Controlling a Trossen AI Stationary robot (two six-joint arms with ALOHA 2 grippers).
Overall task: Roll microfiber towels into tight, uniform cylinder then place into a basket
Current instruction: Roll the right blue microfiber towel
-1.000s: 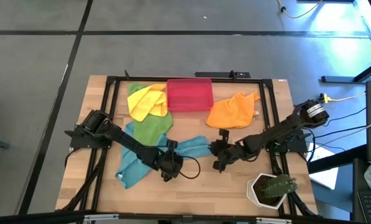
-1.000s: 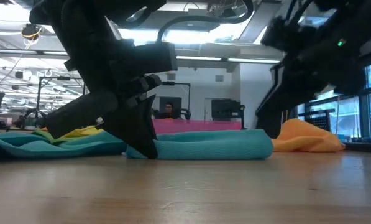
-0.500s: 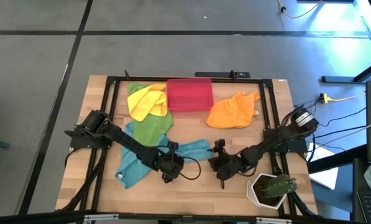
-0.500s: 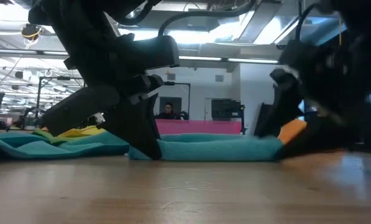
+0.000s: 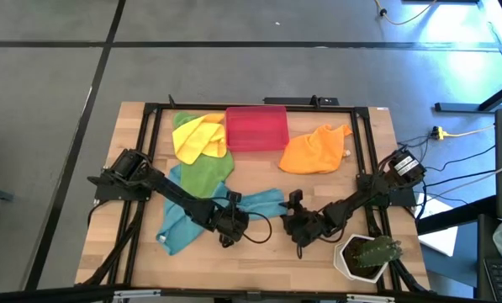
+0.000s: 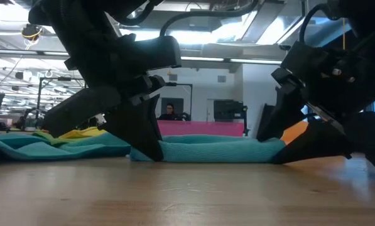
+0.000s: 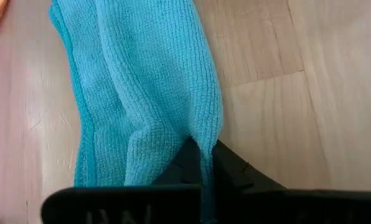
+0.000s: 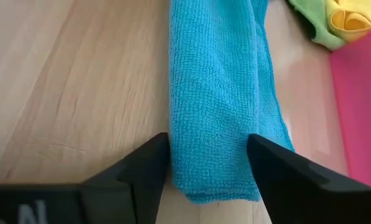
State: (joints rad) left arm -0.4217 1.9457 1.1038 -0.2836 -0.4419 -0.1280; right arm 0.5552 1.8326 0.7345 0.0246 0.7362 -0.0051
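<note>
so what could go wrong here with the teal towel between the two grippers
1. The right gripper stands open astride the end of the teal towel; closing now may catch only the top fold.
2. The left gripper is shut on just a thin edge at the other end, which might slip out once rolling starts.
3. The towel is only loosely folded, so the roll could come out uneven.

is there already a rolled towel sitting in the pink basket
No. Seen from above, the basket holds nothing, and every towel lies on the table around it.
</note>
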